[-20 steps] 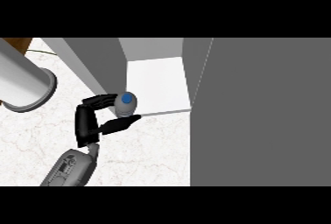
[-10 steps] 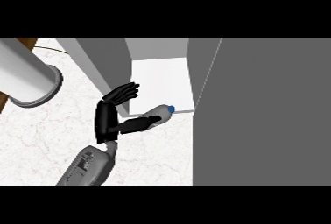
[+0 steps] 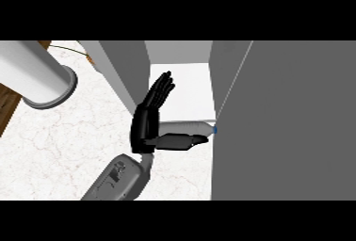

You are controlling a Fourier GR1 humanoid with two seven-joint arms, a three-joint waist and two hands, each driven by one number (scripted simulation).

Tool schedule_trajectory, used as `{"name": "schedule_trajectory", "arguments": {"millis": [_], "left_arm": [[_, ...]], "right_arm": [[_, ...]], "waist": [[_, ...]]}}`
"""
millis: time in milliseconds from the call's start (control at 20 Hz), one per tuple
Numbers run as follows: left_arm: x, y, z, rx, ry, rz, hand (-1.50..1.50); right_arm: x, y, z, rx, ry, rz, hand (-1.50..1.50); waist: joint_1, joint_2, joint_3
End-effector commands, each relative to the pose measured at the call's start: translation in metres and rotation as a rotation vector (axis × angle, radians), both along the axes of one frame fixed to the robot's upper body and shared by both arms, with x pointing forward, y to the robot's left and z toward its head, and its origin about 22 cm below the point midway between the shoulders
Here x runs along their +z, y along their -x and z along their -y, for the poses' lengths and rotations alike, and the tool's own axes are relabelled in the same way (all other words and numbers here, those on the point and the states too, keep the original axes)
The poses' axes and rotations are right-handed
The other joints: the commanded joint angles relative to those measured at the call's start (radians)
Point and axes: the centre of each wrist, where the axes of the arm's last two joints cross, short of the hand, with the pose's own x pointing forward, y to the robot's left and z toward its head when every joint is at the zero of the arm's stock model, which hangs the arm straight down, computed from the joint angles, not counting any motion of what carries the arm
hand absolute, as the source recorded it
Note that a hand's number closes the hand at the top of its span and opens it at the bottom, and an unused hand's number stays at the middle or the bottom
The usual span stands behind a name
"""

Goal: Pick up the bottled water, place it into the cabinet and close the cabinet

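left hand (image 3: 147, 123) fingers straight, open | bottled water (image 3: 188, 127) lying against palm, above thumb

Hand (image 3: 147, 123) upright; fingers straight; thumb sideways

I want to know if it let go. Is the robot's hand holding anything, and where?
Nothing is gripped. The hand is open, fingers straight; the bottled water lies on its side at the cabinet's front edge, against the palm and thumb.

Looking steeply down from head height, close over the marble counter (image 3: 62, 141) beside the open cabinet (image 3: 182, 92).
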Motion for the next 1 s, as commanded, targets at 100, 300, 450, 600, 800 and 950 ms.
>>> {"name": "schedule_trajectory", "arguments": {"millis": [100,300,450,600,800,950], "left_arm": [[-0.019,0.040,0.009,-0.056,0.085,-0.007,-1.50],[-0.023,0.067,0.002,-0.130,0.097,-0.005,1.50],[-0.031,0.087,-0.020,-0.181,0.093,-0.021,1.50],[-0.029,0.095,-0.036,-0.195,0.081,-0.015,1.50],[-0.030,0.111,-0.062,-0.184,0.054,-0.021,1.50],[-0.016,0.116,-0.080,-0.188,0.045,-0.002,1.50]], "right_arm": [[0.028,0.020,-0.030,-0.007,0.015,0.060,-1.50],[0.028,0.012,-0.026,0.001,0.034,0.048,-1.50],[0.031,0.023,-0.020,0.083,0.073,0.005,1.50],[0.032,0.015,-0.026,0.133,0.090,0.014,1.50],[0.030,0.015,-0.032,0.189,0.100,-0.003,1.50],[0.020,0.011,-0.017,0.224,0.134,-0.017,1.50]], "waist": [[0.011,-0.003,0.001],[0.027,-0.002,0.001],[0.017,-0.006,0.001],[0.026,-0.004,0.001],[0.027,-0.003,0.001],[0.027,-0.004,0.002]]}}
